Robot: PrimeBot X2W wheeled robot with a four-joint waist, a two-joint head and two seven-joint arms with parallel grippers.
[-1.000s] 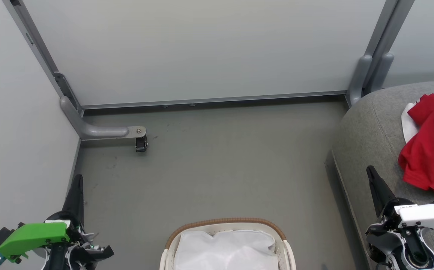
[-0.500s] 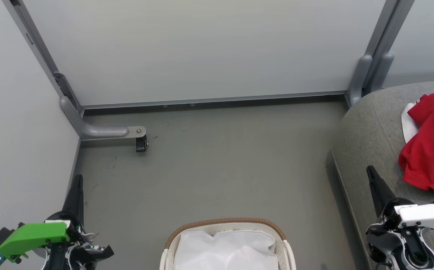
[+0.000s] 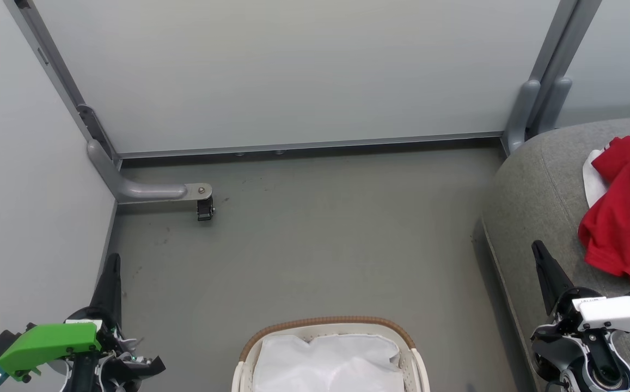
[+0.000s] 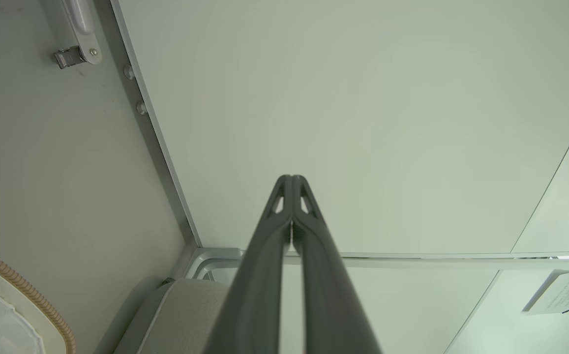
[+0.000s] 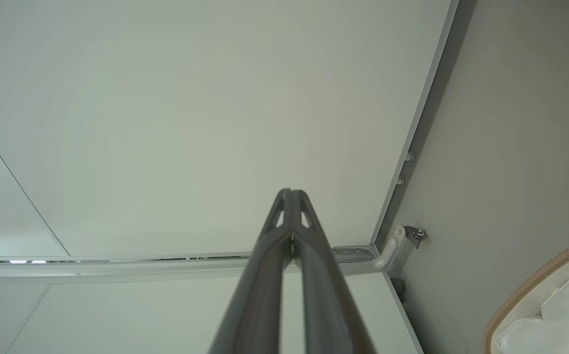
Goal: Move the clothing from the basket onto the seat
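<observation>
The red clothing (image 3: 625,218) lies bunched on the grey seat (image 3: 538,185) at the right edge of the head view, with a bit of white fabric beside it. The basket (image 3: 330,324) stands on the floor at the bottom centre, holding just a white cloth liner (image 3: 328,362); its brown rim also shows in the left wrist view (image 4: 18,290) and the right wrist view (image 5: 530,290). My left gripper (image 3: 112,258) is shut at the lower left, holding nothing. My right gripper (image 3: 538,247) is shut at the lower right, over the seat's edge, short of the clothing. Both wrist views show tips pressed together (image 4: 291,178) (image 5: 291,191).
Pale partition panels (image 3: 293,71) close off the back and left. A grey metal foot with a black caster (image 3: 205,208) sticks out onto the grey floor (image 3: 320,239) at the back left. Grey posts (image 3: 538,109) stand at the back right beside the seat.
</observation>
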